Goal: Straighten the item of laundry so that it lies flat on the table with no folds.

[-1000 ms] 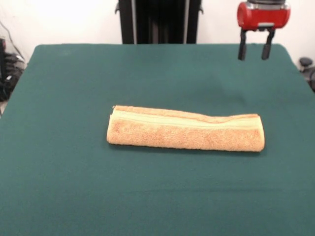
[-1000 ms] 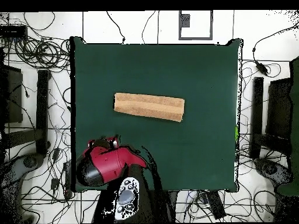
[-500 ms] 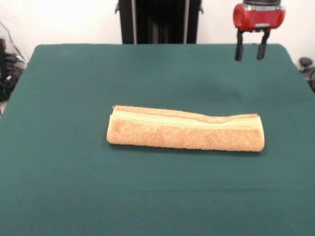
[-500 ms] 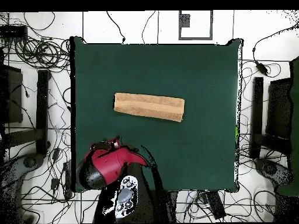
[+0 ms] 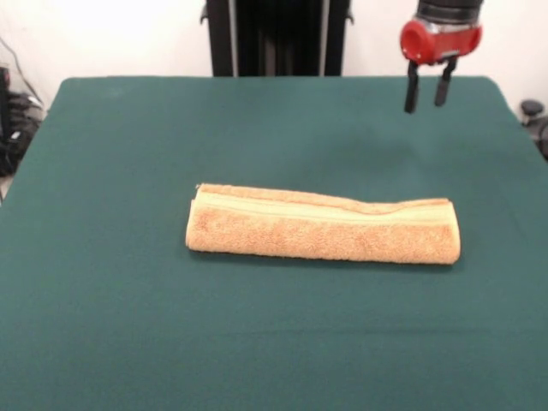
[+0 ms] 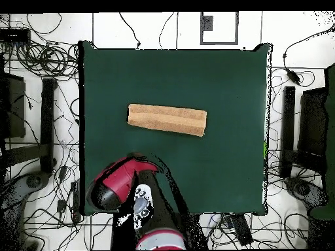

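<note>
Gripper [image 5: 427,96] hung in the air above the table's [image 5: 103,325] far right part, its two fingers [image 5: 412,90] parted with nothing between them. Nearer, the towel [image 5: 323,225] lay folded into a long narrow strip at the table's middle, pale band [image 5: 325,211] along its far edge, well apart from the gripper.

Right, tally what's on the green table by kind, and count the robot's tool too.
Towel, orange-tan, folded into a long strip: 1
Table, dark green top: 1
Tool, above the table's far side, clear of the towel, fingers apart: 1
Total: 3
</note>
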